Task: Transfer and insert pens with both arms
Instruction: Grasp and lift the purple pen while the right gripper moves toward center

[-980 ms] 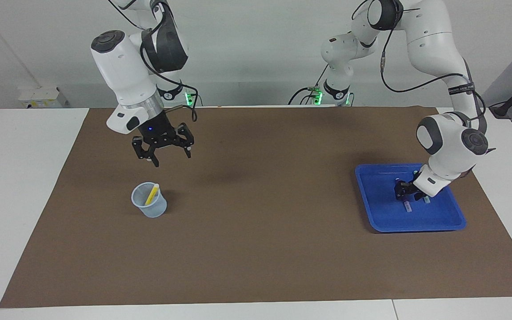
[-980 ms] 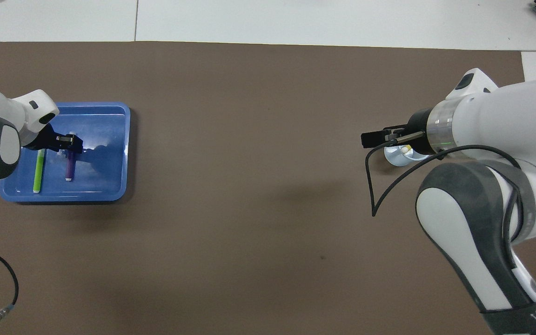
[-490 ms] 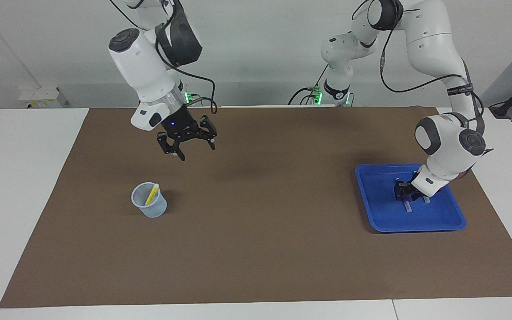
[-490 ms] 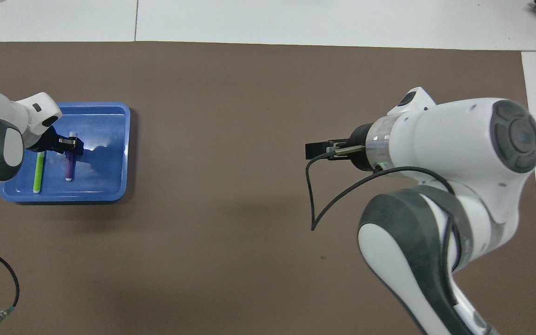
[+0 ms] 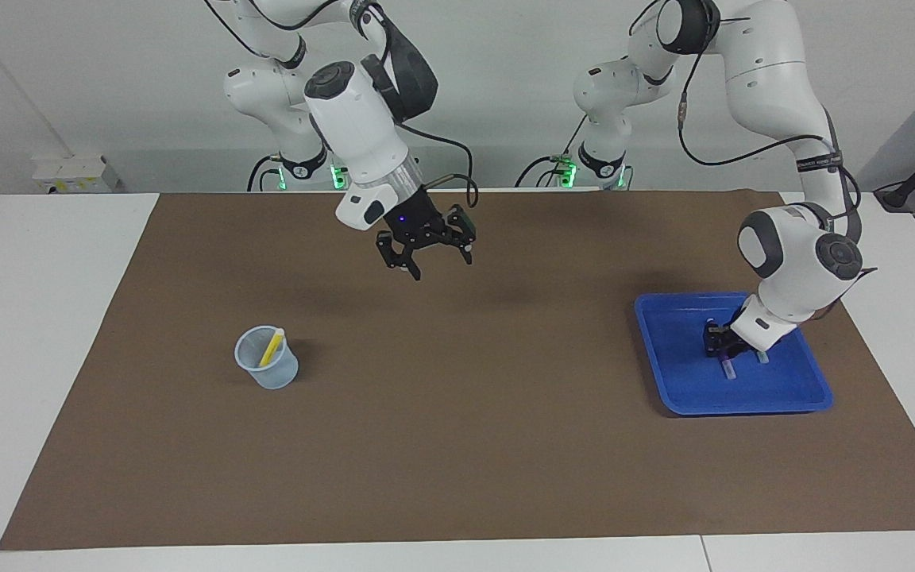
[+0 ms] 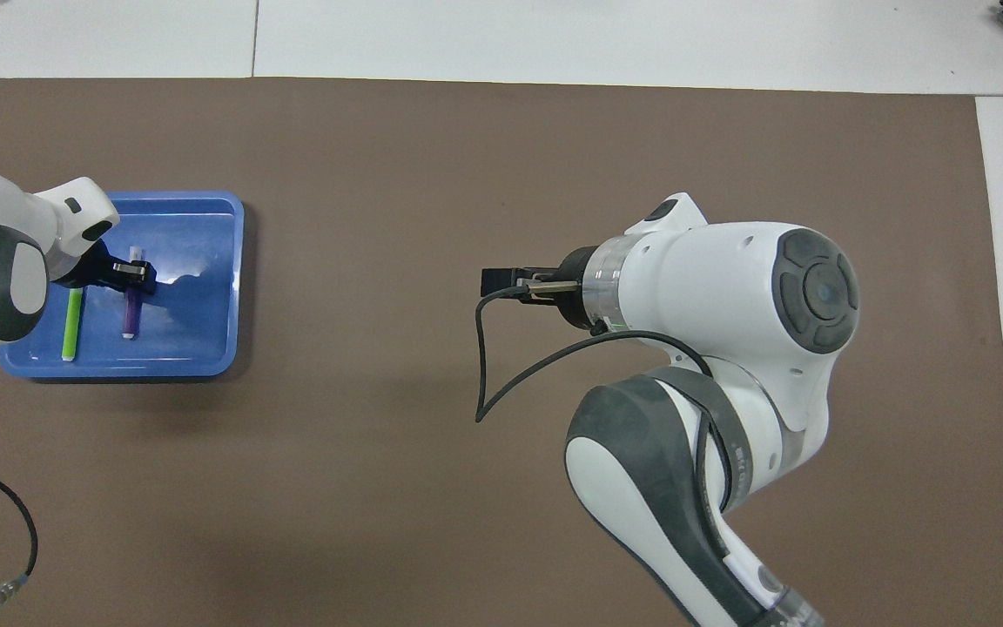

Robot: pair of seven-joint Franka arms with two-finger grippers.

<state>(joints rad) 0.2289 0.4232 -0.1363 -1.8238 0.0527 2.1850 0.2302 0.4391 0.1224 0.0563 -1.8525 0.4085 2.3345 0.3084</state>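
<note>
The tabletop (image 5: 44,334) is white and carries a large brown mat (image 5: 457,445) that covers most of it.

The right arm (image 5: 362,119) is raised over the middle of the mat. Its right hand (image 5: 426,254) hangs in the air with fingers spread apart and nothing between them.

The left arm (image 5: 775,159) reaches down into the blue tray (image 5: 664,349), which lies on the mat toward the left arm's end of the tabletop. Its left hand (image 5: 718,343) is low in the tray, directly at the purple pen (image 6: 131,319). Whether the fingers have closed on that pen cannot be told from either view.

A translucent pale-blue cup (image 5: 267,367) stands upright on the mat toward the right arm's end, well apart from the tray.

The purple pen lies flat on the tray floor, its end nearer the robots clear of the hand. The green pen (image 6: 71,324) lies flat beside it in the same tray, roughly parallel and not touching it. The yellow pen (image 5: 271,348) stands tilted inside the cup, its pale end leaning on the rim.
</note>
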